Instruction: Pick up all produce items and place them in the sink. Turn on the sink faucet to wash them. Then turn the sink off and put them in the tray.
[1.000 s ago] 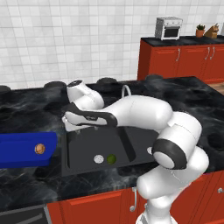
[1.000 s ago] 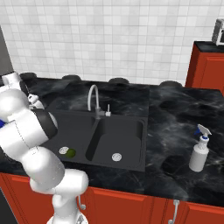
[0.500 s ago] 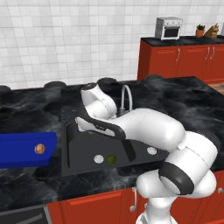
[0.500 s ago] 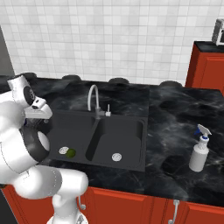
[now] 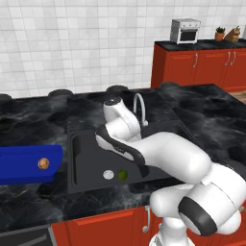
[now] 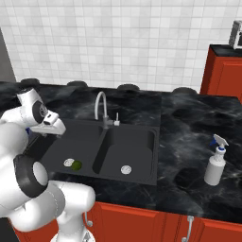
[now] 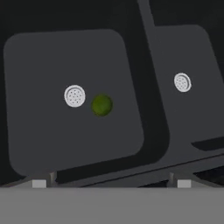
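Arm swung right since earlier frames, now folded low over the black sink (image 5: 84, 166), hand above the left basin, looking down into it. Counter (image 6: 189, 142) dark marble. Blue tray (image 5: 19, 166) left of the sink, tan-brown piece (image 5: 43, 164) inside it. Faucet (image 6: 100, 106) behind the divider. Green ball (image 7: 102, 105) just beside the left drain (image 7: 74, 96). Jaws spread wide, holding nothing.

A kitchen: black sink (image 6: 142, 142); red cabinets (image 5: 192, 67); tiled wall (image 6: 132, 42).
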